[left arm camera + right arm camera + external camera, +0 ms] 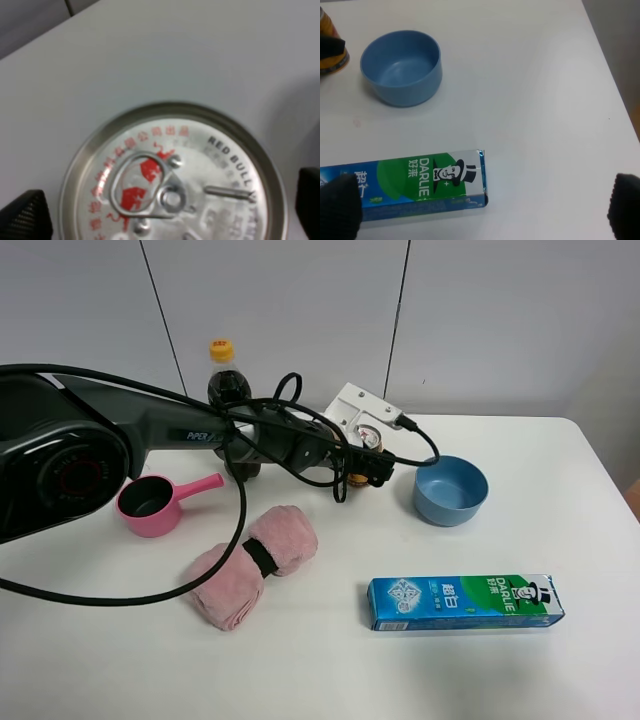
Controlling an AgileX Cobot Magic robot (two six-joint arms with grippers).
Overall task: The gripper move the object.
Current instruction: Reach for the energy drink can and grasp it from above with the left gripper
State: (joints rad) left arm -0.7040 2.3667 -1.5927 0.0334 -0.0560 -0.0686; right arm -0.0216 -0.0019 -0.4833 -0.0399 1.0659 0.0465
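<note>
The gold-and-red can [367, 438] stands upright on the white table, left of the blue bowl. Its silver pull-tab top [172, 187] fills the left wrist view, and its side shows in the right wrist view [330, 50]. My left gripper [368, 466], a black claw under a white mount [355, 405], reaches across the middle and straddles the can. Its fingertips [25, 217] stand on either side of the can with thin gaps, so it is open. My right gripper [482, 210] is open and empty above the toothpaste box and is out of the exterior view.
A blue bowl [450, 490] sits right of the can. A toothpaste box [465, 602] lies at the front right. A cola bottle with a yellow cap [222, 365] stands behind the left arm. A pink ladle [150, 505] and a rolled pink towel [250, 565] lie left.
</note>
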